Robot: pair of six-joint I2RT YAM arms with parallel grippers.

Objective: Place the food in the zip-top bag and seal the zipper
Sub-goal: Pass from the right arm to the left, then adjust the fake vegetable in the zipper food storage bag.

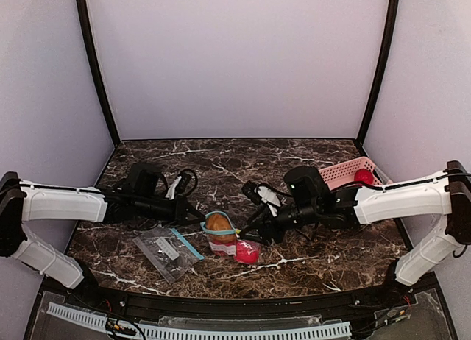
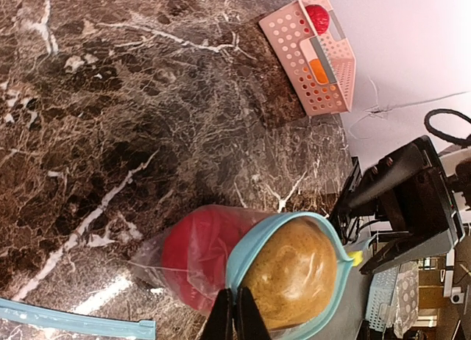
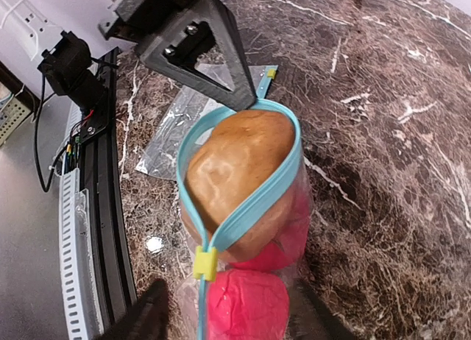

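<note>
- Looking at the zip-top bag (image 1: pixel 223 237) sitting on the dark marble table (image 1: pixel 316 152), near the front middle, right between the two arms.
- Seeing clear, crinkly plastic bulging around the food, with the mouth gaping wide.
- Noticing the zipper (image 3: pixel 254 207), a thin teal strip, looping round the brown-tan piece (image 3: pixel 239 156) like a collar. Not pressed together at all, and carrying a little yellow tab (image 3: pixel 205 263).
- Spotting that brown-tan piece plugging the mouth, smooth and a bit shiny, poking partly out the top.
- Catching bright red pieces (image 3: pixel 246 307) showing through the plastic lower down, squashed under the brown one. Looking like two, but not calling it for sure.
- Watching the left gripper (image 2: pixel 235 316) clamping its fingers tight together on the teal rim at the bag's mouth.
- Finding the right gripper (image 3: pixel 227 303) standing spread, with its fingers (image 3: pixel 151 314) sitting either side of the bag's lower half and not squeezing anything.
- Also clocking a pink basket (image 1: pixel 342 171) at the far right of the table, well apart from the bag, holding one red piece (image 2: pixel 318 16) and one orange piece (image 2: pixel 320 69).
- Spotting a second clear bag (image 1: pixel 168 252) lying flat just left of the filled one, showing a white label (image 1: pixel 168 247) facing up and a teal strip along one edge.
</note>
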